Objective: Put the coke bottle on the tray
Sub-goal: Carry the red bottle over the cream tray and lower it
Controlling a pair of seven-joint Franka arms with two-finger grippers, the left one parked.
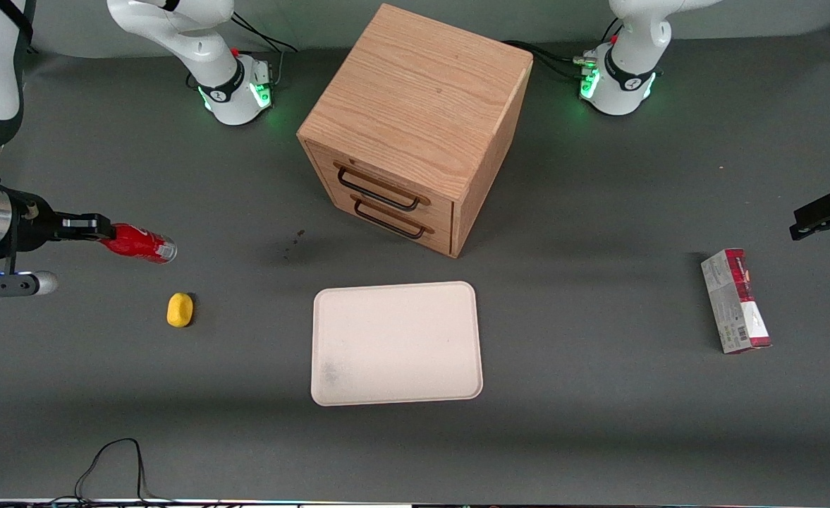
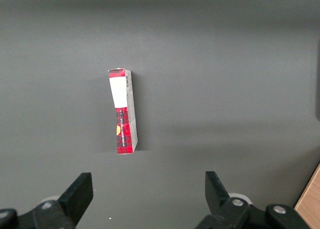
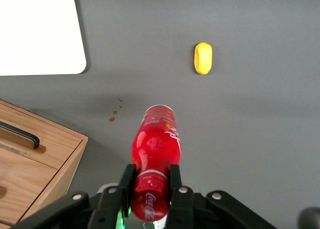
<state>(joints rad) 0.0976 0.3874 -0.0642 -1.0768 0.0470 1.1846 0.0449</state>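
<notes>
The small red coke bottle hangs nearly upright above the table at the working arm's end, clear base pointing down. My gripper is shut on its cap end, the black fingers pressed against both sides of the bottle. The cream-beige tray lies flat in front of the cabinet, nearer the front camera, with nothing on it. One rounded corner of the tray shows in the right wrist view.
A yellow oval lump lies on the table just nearer the camera than the bottle. The wooden two-drawer cabinet stands mid-table. A red-and-grey box lies toward the parked arm's end. Small brown specks mark the mat.
</notes>
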